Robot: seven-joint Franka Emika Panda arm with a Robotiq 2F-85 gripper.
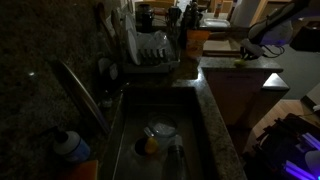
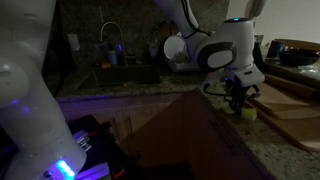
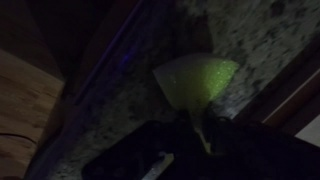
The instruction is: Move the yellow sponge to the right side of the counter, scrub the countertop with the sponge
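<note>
Here we are, low light, and the hand [image 2: 240, 102] is right down at the bench [image 2: 200, 135], jaws squeezed tight on the yellow sponge [image 2: 246, 112]. That's a firm pinch. The sponge sits directly under the fingertips, close to the rounded edge of the stone. From the wrist view you get it best. The narrow, crushed end of the sponge is caught between the fingers, and the wide end fans out ahead of the hand, glowing yellow-green over the speckled granite. It looks to be lying against the stone, though in this gloom the contact itself is hard to confirm.

Just beside the hand, on the side away from the bench edge, lies a pale wooden board [image 2: 292, 105], apart from the sponge. In an exterior view the arm [image 1: 275, 25] reaches in over the far stretch of bench.

Well away from the hand, the sunken sink [image 1: 188, 112] holds an orange-yellow lump [image 1: 150, 145] near a round dish [image 1: 162, 129]. The faucet [image 1: 85, 92] stands at the sink's side. Beyond the sink, a dish rack [image 1: 150, 52] carries upright plates, also nowhere near the hand.
</note>
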